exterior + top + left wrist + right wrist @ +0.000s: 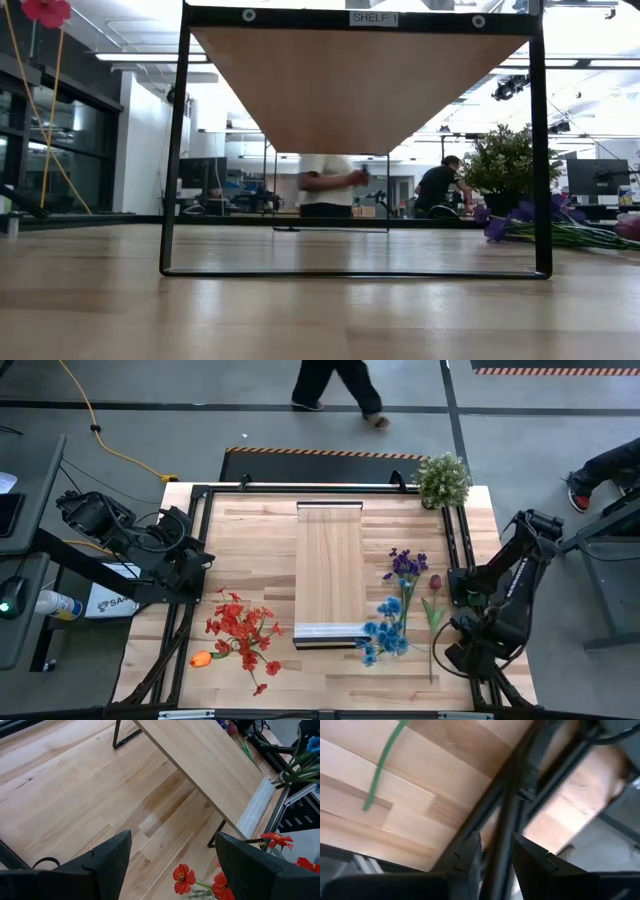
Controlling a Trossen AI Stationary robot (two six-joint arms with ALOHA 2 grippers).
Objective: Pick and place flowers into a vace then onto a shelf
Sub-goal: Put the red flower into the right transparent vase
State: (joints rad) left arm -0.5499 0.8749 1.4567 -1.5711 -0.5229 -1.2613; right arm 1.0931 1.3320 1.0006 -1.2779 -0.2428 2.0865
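Two dark arms stood at the sides of the slatted wooden table (pixel 250 535), neither holding anything. One long plank shelf of light wood (pixel 329 573) with a pale end strip ran down the table's middle on a black frame. Several loose artificial flowers lay flat on the tabletop: a bunch of red flowers (pixel 243 628) and one orange flower (pixel 202 658) to the shelf's left, and blue flowers (pixel 384 632), purple flowers (pixel 407 565), one dark-red flower (pixel 434 582) and one green leaf stem (pixel 433 630) to its right. One bushy green potted plant (pixel 443 479) stood at the far right corner.

The left gripper (pixel 172 862) was raised above the table's left edge near the red bunch, fingers spread wide. The right gripper (pixel 496 852) hung low over the table's right-hand frame rails, its fingers close together with only a narrow gap.

Only the low view showed the shelf's underside, with a label reading "SHELF 1" (pixel 373 18), and a person farther back in the room. Both the high and low views showed a person walking past the far end of the table.
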